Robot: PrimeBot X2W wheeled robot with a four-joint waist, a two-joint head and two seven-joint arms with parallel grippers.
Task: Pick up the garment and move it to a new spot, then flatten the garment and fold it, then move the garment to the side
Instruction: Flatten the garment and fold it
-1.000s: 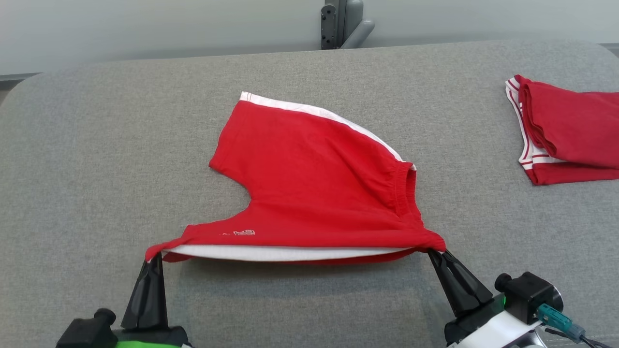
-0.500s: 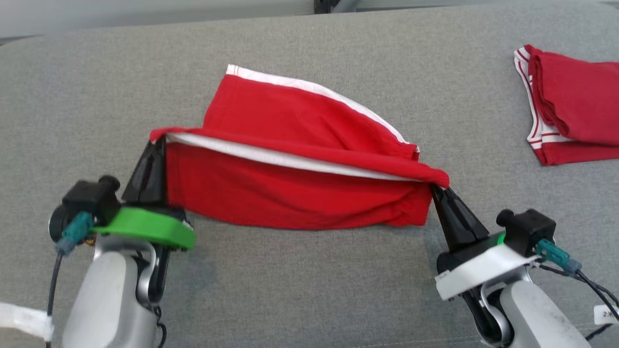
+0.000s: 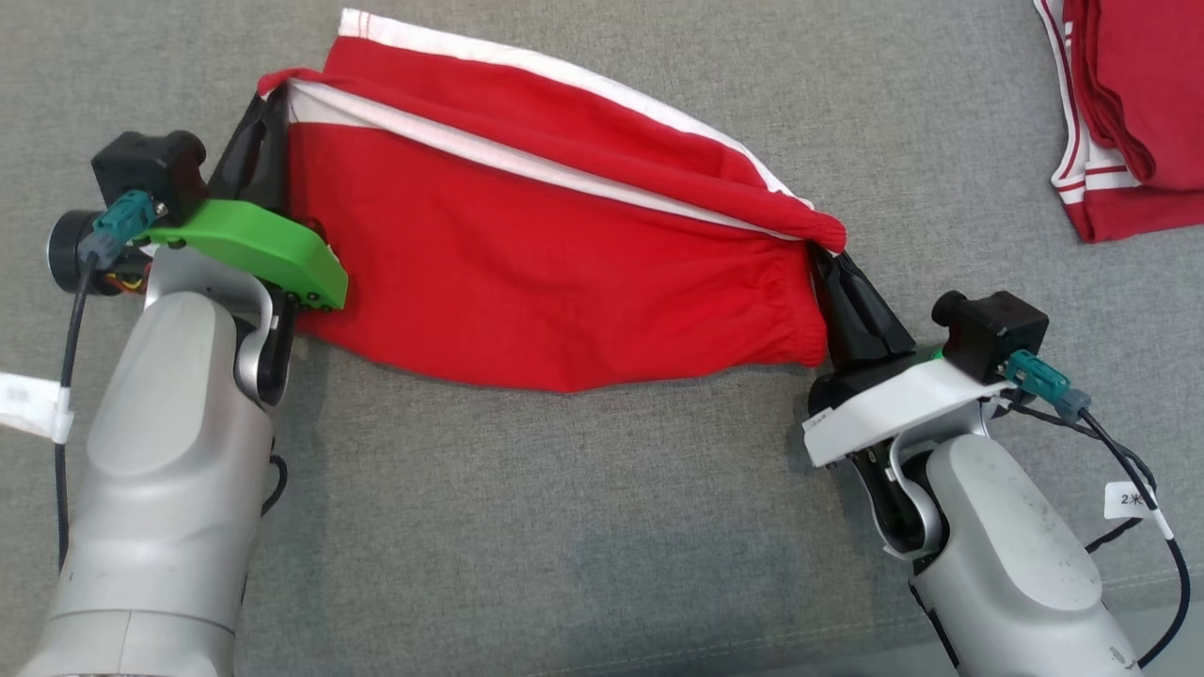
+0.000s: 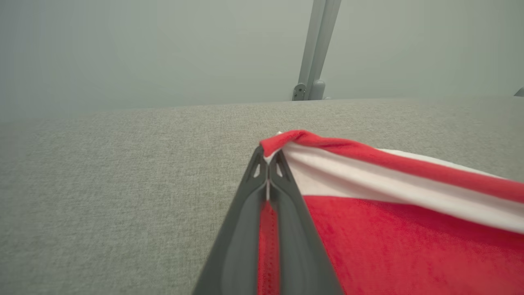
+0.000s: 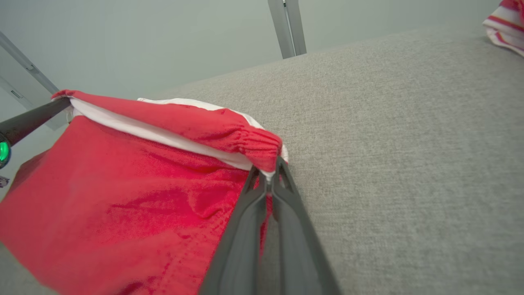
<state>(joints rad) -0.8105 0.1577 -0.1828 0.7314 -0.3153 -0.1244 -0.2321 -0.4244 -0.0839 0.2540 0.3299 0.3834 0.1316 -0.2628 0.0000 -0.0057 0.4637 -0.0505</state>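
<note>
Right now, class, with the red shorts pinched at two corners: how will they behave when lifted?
Probably floppy: the red shorts sag in a curve between the left tool and right tool. Likely light, since two thin pinches carry the raised edge. The loose lower layer may swing or drag on the grey surface.

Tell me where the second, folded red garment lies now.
In the head view, the folded red garment lies on the grey surface at the upper right corner, apart from the red shorts.
</note>
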